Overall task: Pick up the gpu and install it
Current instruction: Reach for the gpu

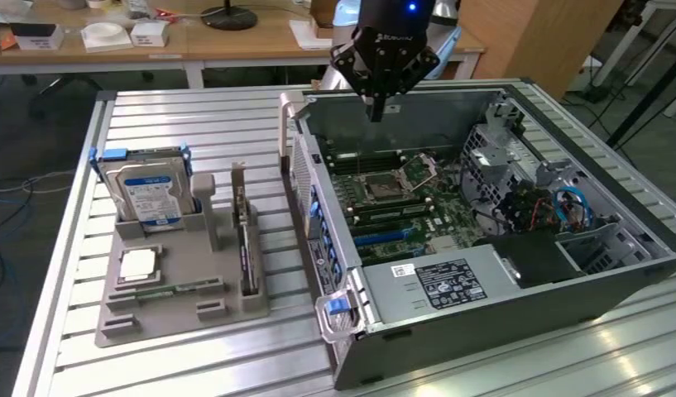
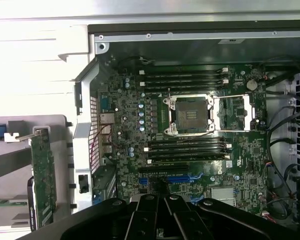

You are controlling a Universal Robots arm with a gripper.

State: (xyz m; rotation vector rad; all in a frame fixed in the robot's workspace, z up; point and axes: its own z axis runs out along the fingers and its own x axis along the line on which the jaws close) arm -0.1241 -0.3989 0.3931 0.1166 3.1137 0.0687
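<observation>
The gpu stands on edge in a slot of the grey holder tray, its silvery bracket end pointing up and away. In the wrist view the gpu appears as a green card with its bracket beside the case wall. My gripper hangs above the motherboard in the open computer case, well away from the gpu. Its fingers meet in a point, shut on nothing. In the wrist view the gripper looks down on the motherboard and its blue slots.
The tray also holds a hard drive with a blue-white label, a processor chip and a memory stick. The case's rear wall rises between tray and motherboard. Cables and a drive cage fill the case's right side.
</observation>
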